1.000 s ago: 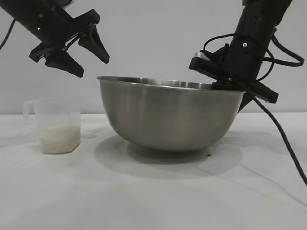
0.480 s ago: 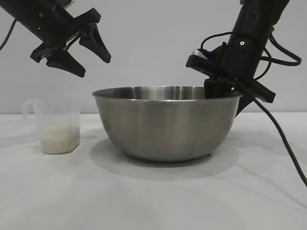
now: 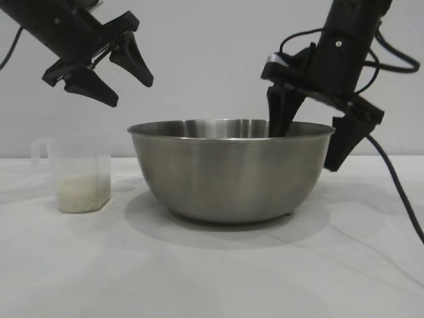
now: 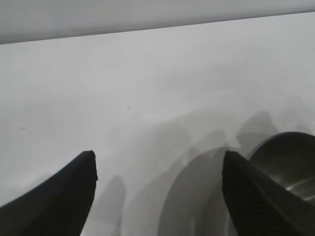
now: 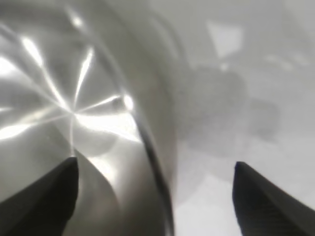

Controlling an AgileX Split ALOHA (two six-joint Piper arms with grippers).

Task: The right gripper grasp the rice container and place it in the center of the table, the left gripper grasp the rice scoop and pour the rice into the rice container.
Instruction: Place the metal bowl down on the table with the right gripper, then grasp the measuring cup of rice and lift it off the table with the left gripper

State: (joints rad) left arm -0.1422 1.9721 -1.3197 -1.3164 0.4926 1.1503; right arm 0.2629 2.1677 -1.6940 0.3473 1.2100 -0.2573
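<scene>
The rice container (image 3: pixel 228 172), a large steel bowl, stands on the white table (image 3: pixel 212 271) at the middle. My right gripper (image 3: pixel 306 149) is open and straddles the bowl's right rim, with one finger inside and one outside, not clamping it. In the right wrist view the bowl (image 5: pixel 74 98) and its rim run between the open fingers of that gripper (image 5: pixel 155 164). The rice scoop (image 3: pixel 79 173), a clear cup with rice (image 3: pixel 82 192) in its bottom, stands left of the bowl. My left gripper (image 3: pixel 131 95) hangs open and empty above the scoop; in the left wrist view this gripper (image 4: pixel 157 160) has a sliver of the bowl (image 4: pixel 290 157) beside it.
A black cable (image 3: pixel 397 192) trails from the right arm down to the table at the right. Bare white table (image 4: pixel 147 88) lies in front of the bowl and scoop. A plain grey wall stands behind.
The bowl, held tilted above the table a second ago, came down flat. My right gripper has since opened and let go of the rim. The left gripper has not moved.
</scene>
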